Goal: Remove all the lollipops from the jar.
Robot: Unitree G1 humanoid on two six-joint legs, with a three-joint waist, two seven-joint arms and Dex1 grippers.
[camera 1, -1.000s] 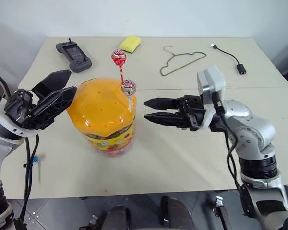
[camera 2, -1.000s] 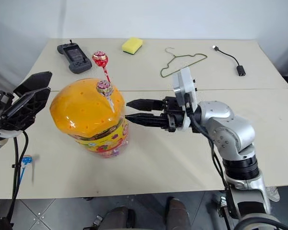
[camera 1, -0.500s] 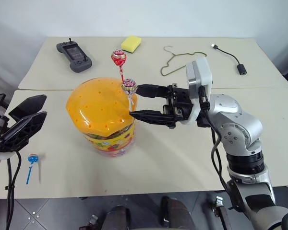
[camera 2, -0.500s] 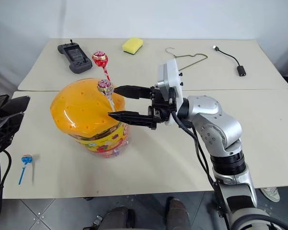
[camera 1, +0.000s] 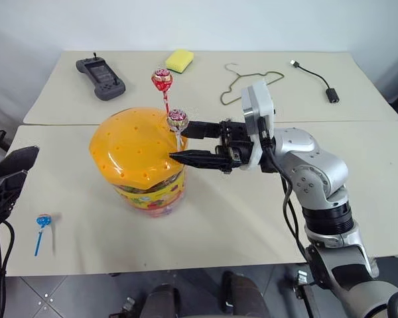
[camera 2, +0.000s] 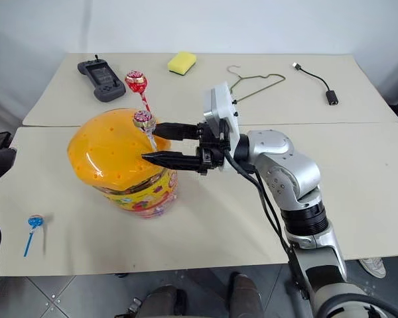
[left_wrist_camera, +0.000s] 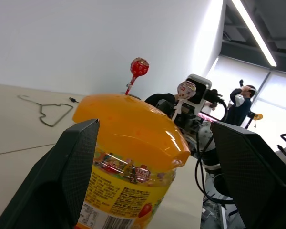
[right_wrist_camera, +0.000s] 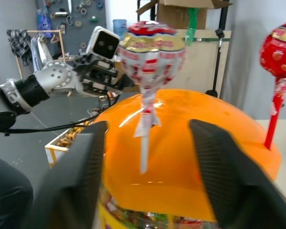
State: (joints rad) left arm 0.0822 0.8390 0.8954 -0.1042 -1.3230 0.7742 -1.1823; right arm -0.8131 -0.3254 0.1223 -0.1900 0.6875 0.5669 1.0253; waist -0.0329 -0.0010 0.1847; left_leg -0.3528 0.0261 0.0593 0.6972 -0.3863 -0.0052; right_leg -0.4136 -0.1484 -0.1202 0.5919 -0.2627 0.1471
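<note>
The jar (camera 1: 144,185) stands mid-table with an orange domed lid (camera 1: 129,146). Two lollipops stick up from the lid: a red one (camera 1: 162,80) at the far side and a white one (camera 1: 178,120) nearer my right arm. A blue lollipop (camera 1: 44,220) lies flat on the table at the left. My right gripper (camera 1: 179,140) is open, level over the lid, with one finger on each side of the white lollipop's stick (right_wrist_camera: 144,138) and clear of it. My left gripper (camera 1: 10,173) is open, well left of the jar.
At the back of the table lie a grey game controller (camera 1: 101,77), a yellow sponge (camera 1: 180,60), a wire hanger (camera 1: 249,86) and a black cable with adapter (camera 1: 318,83). A person (left_wrist_camera: 240,105) stands in the background of the left wrist view.
My right gripper moved left over the lid until its fingers straddle the white lollipop's stick, and the fingers opened wider. My left gripper pulled away leftward from the jar.
</note>
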